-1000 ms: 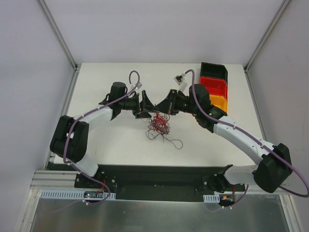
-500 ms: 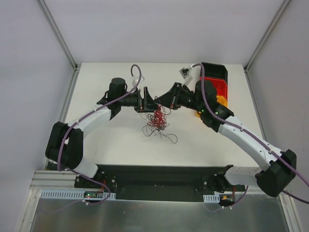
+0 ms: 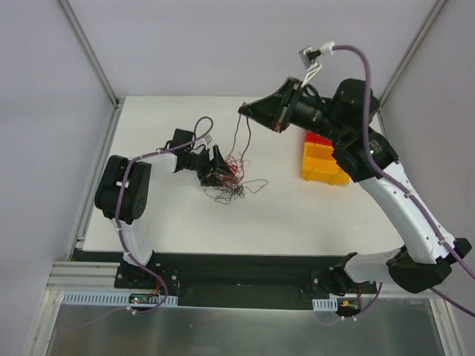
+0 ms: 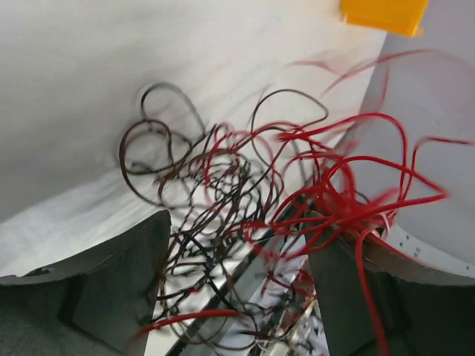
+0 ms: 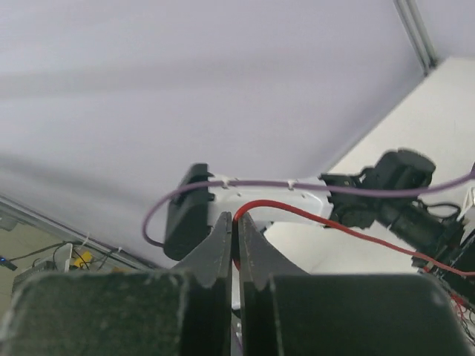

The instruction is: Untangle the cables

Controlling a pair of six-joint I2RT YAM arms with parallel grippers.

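Note:
The cables are a loose tangle (image 3: 226, 180) of thin red and black wires on the white table (image 3: 297, 215), left of centre. My left gripper (image 3: 220, 169) is low at the tangle. In the left wrist view it (image 4: 237, 289) is open, its two dark fingers (image 4: 111, 289) standing either side of the wires (image 4: 245, 200). My right gripper (image 3: 242, 110) is raised high above the table. It (image 5: 236, 222) is shut on one red wire (image 5: 326, 221), which hangs from it down to the tangle.
A yellow bin (image 3: 323, 163) and a red bin (image 3: 315, 137) stand at the right of the table, partly under the right arm. The yellow bin's corner (image 4: 382, 13) shows in the left wrist view. Frame posts mark the table's back corners.
My right gripper has risen well above the table, drawing a red wire up out of the tangle. My left gripper has dropped onto the tangle and the left arm has folded in.

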